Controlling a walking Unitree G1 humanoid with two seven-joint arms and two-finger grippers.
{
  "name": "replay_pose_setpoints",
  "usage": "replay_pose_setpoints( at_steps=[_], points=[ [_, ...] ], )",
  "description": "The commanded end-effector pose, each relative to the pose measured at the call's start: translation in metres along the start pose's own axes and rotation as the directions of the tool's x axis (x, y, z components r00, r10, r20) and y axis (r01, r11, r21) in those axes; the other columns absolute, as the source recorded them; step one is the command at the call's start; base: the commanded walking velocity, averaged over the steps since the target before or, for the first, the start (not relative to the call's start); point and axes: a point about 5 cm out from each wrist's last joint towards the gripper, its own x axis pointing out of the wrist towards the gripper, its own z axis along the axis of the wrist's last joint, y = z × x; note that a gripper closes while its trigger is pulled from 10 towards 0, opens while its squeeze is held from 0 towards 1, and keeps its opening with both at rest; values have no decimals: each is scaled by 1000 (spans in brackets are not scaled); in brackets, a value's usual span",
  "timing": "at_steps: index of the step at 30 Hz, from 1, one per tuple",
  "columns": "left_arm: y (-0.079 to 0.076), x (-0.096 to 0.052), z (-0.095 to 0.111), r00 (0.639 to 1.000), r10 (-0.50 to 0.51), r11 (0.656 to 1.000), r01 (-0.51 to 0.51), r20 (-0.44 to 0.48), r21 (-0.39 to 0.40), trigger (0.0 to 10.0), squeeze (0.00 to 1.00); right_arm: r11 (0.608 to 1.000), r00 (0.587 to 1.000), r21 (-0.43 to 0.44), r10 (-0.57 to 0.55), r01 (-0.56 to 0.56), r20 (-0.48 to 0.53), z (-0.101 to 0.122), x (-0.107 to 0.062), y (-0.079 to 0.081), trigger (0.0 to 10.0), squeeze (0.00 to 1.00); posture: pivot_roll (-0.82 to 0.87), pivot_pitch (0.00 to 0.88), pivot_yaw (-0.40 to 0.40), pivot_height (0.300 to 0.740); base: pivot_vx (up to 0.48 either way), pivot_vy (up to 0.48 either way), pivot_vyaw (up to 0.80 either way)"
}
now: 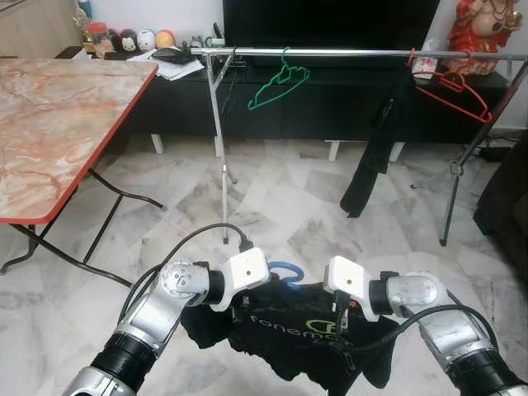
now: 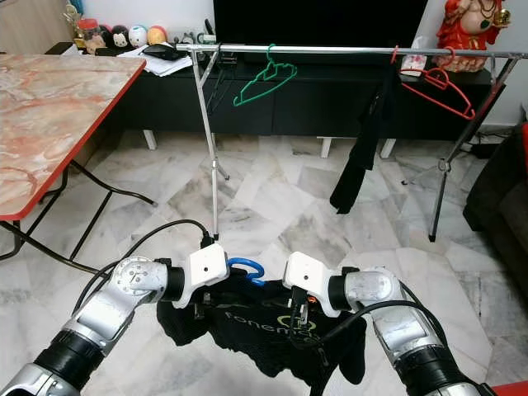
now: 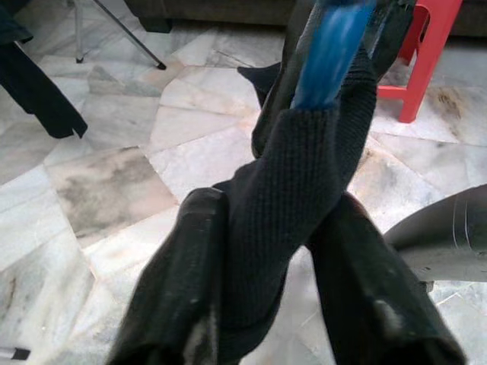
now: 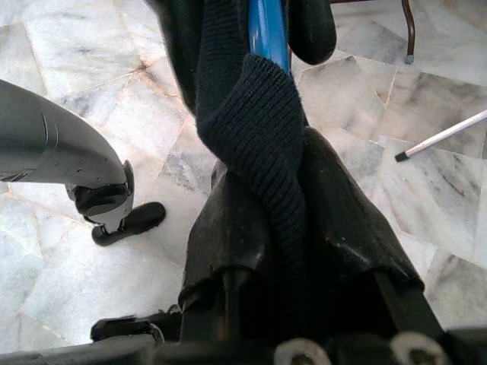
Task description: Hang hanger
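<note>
**Blue hanger with black shirt held low before the rail**

The blue hanger [image 1: 286, 271] carried a black shirt [image 1: 305, 334] with pale lettering, and both hung low in front of the robot, well short of the clothes rail [image 1: 346, 53] and far below its bar. Only the hanger's hook showed above the cloth, between the two wrists. The left gripper [image 3: 262, 304] had its two black fingers [image 3: 179, 281] closed on a fold of dark knit with the blue hanger arm running through it. The right gripper [image 4: 285, 220] was likewise pinched on the knit fabric and the blue arm at the shirt's other shoulder.

On the rail, a green hanger [image 1: 279, 82] hung tilted near the rail's left upright, a dark garment [image 1: 375, 148] dangled from the bar further right, and a red hanger [image 1: 452, 89] hung near its right end. Behind the rail stood a low black cabinet [image 1: 330, 107]. To the rail's left was a marble-patterned table [image 1: 58, 115] with a red edge. Pale marble floor [image 1: 280, 198] lay beneath the rail.
</note>
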Motion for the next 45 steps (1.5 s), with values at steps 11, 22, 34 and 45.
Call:
replay_pose_setpoints(
  at_steps=[11, 22, 34, 45],
  points=[
    [-5, 2, 6, 998, -59, 998, 59, 20, -11, 0, 0, 996, 993, -64, -61, 68, 99, 27, -5, -16, 10000, 0, -86, 0, -33, 740, 0, 0, 0],
    [-6, 2, 14, 994, -75, 997, 77, 73, -17, 10000, 275, 995, 993, -69, -63, 71, 103, 28, -4, -16, 10000, 0, -84, 0, -32, 740, 0, 0, 0],
    [-14, -4, 20, 976, -195, 979, 199, 97, -35, 10000, 1000, 995, 992, -78, -58, 66, 109, 30, -4, -17, 10000, 0, -86, 0, -24, 740, 0, 0, 0],
    [-13, -6, 14, 981, -189, 982, 189, 32, 0, 10000, 0, 994, 992, -85, -55, 65, 114, 32, -3, -16, 10000, 0, -85, 0, -18, 740, 0, 0, 0]
  ],
)
